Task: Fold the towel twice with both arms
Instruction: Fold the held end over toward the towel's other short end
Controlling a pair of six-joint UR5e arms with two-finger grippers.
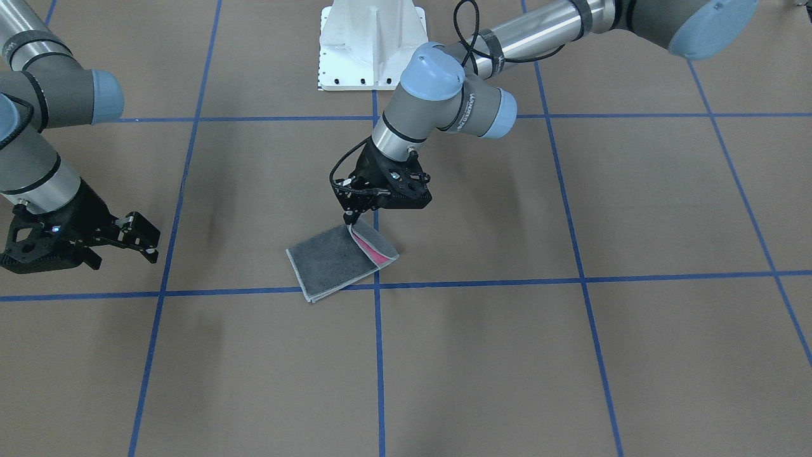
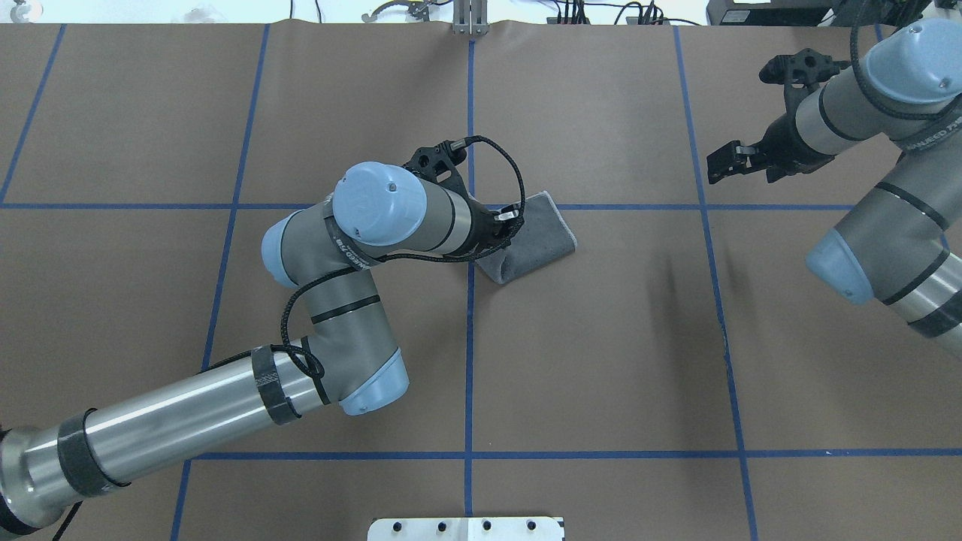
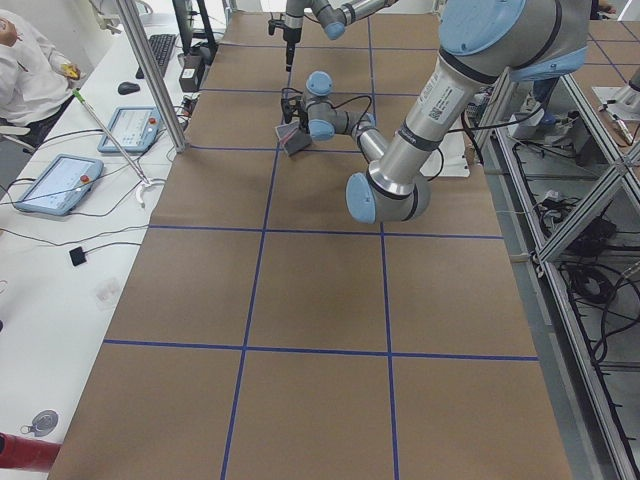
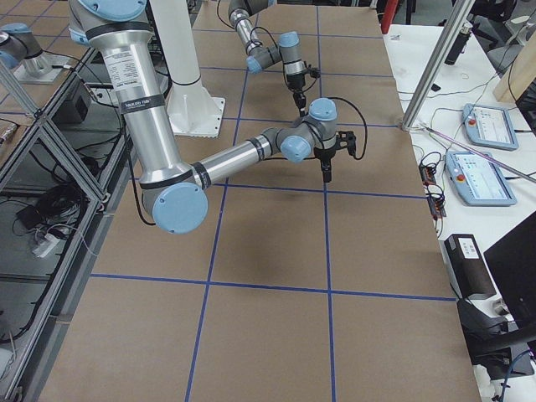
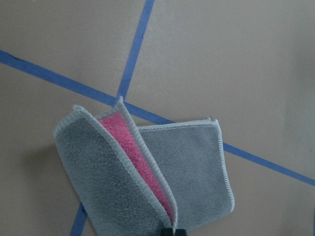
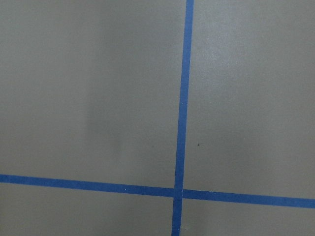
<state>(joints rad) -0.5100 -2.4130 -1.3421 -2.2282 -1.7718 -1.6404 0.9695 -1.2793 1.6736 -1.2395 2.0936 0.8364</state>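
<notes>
The towel (image 1: 330,260) lies folded near the table's middle, dark grey face up, over a crossing of blue tape lines. One flap is lifted at the edge nearest the robot and shows the pink inner face (image 5: 135,152). My left gripper (image 1: 348,222) points down at that edge, shut on the lifted corner of the towel (image 5: 192,162). From overhead my left wrist covers part of the towel (image 2: 537,240). My right gripper (image 1: 136,238) hovers open, far off to the robot's right, holding nothing; its wrist view shows only bare table and tape.
The white bolted pedestal (image 1: 371,44) stands behind the towel at the robot's side. Blue tape lines (image 2: 470,338) grid the brown table. A person (image 3: 25,70) and tablets (image 3: 55,185) are at the white desk along the far edge.
</notes>
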